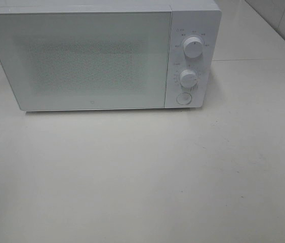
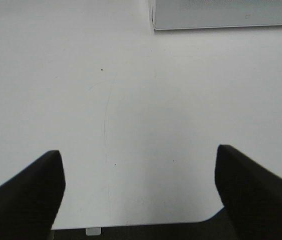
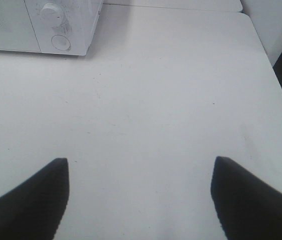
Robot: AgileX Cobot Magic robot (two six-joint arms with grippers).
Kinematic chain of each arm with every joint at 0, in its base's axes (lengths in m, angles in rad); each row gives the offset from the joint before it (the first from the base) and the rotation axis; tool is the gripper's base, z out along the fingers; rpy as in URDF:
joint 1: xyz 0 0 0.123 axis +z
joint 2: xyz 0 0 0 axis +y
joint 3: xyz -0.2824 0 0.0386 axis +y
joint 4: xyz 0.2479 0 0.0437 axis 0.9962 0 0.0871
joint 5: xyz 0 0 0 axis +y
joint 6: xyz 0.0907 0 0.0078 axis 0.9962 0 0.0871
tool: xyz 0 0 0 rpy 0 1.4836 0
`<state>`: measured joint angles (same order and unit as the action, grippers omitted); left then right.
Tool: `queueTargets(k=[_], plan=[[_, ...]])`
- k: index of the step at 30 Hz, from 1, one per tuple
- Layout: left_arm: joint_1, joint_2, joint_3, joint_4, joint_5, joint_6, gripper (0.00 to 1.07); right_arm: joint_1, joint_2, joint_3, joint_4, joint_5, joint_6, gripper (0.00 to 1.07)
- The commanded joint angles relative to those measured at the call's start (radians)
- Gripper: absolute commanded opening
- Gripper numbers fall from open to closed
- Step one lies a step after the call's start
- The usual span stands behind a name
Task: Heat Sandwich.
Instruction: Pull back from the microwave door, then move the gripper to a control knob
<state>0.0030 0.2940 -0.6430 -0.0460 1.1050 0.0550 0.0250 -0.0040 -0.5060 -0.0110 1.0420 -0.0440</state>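
Left claw (image 2: 138, 150): held open, the two dark fingers (image 2: 25, 200) set wide apart, nothing gripped between them. Only bare white bench (image 2: 130, 90) is seen in the gap, marked by a faint curved scratch (image 2: 105, 115). A rounded bench edge is seen close to the fingertips. A lower corner of the microwave (image 2: 226, 15) is caught farther out.

Right claw (image 3: 141, 159): also held open, fingers wide apart, nothing gripped. Bare bench is seen between and beyond them. The control end of the microwave is seen well apart from the claw, with one knob and a round button below it.

Both claws are seen only in the wrist views.

Exterior high view: the white microwave is set upright at the back of the bench, and its door (image 1: 86, 61) is shut. The door panel is frosted, so nothing behind it can be made out. On the right-hand panel an upper knob (image 1: 193, 47), a lower knob (image 1: 188, 78) and the round button (image 1: 184, 97) are stacked in a column.

Sandwich: not seen in any view; its place cannot be told.
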Motion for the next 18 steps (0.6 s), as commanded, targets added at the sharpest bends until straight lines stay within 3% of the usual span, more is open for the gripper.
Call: queueTargets(k=[1, 5, 11, 18], plan=[[0.001, -0.088, 0.024, 0.004, 0.01, -0.027, 0.76, 0.005, -0.027, 0.001, -0.005, -0.007, 0.0, 0.75], [0.001, -0.179, 0.053, 0.055, 0.008, -0.078, 0.76, 0.005, -0.027, 0.001, -0.005, -0.007, 0.0, 0.75], [0.001, -0.317, 0.074, 0.083, 0.02, -0.092, 0.76, 0.005, -0.027, 0.001, -0.005, -0.007, 0.0, 0.75], [0.001, -0.321, 0.105, 0.088, 0.052, -0.098, 0.76, 0.005, -0.024, 0.001, -0.004, -0.007, 0.0, 0.75]])
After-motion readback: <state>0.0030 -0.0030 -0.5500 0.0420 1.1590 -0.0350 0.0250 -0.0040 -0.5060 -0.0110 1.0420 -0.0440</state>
